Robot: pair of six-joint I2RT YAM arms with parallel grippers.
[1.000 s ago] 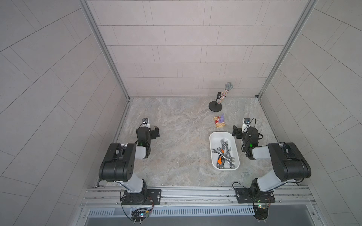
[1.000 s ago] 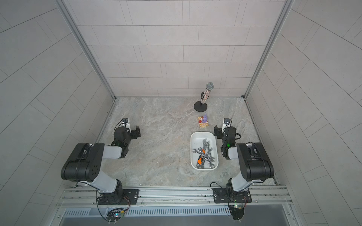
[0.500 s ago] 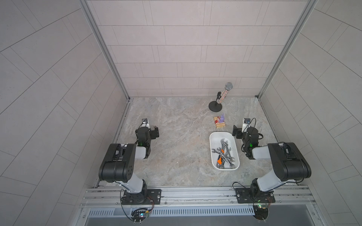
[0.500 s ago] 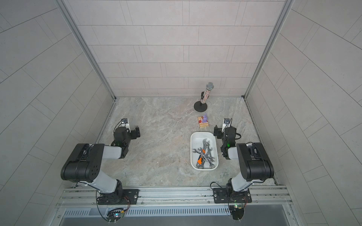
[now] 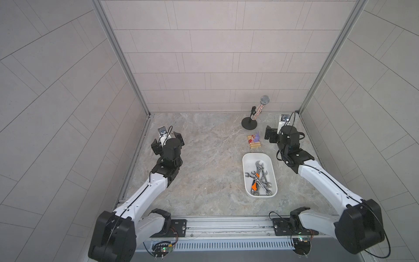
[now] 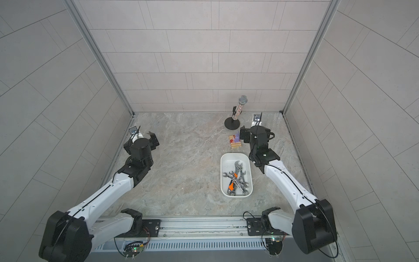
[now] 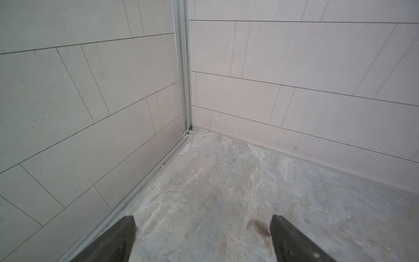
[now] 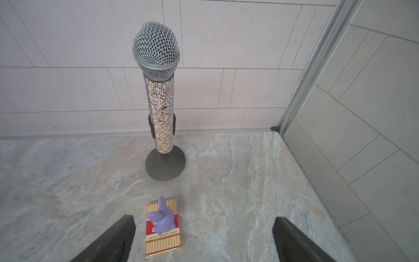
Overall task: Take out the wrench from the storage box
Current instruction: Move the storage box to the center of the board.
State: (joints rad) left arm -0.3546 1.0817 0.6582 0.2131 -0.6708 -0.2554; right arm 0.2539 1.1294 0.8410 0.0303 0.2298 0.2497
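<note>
The wrenches (image 5: 259, 179) lie heaped inside the storage box (image 5: 251, 157) on the counter (image 5: 204, 170), near the right end effector (image 8: 204, 229) (jaws wide, empty); the left end effector (image 7: 203, 229) gapes wide too, well apart.

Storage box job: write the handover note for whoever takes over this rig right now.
The left gripper is open and empty, over bare table, far from the box.
The right gripper is open and empty, past the far end of the storage box, facing the microphone.
The wrenches all lie piled inside the box; one has an orange grip.
Done: nothing taken out.
Left: probably bring the nearer right arm over the box, close the fingers on one wrench, lift it and set it on the table.
</note>
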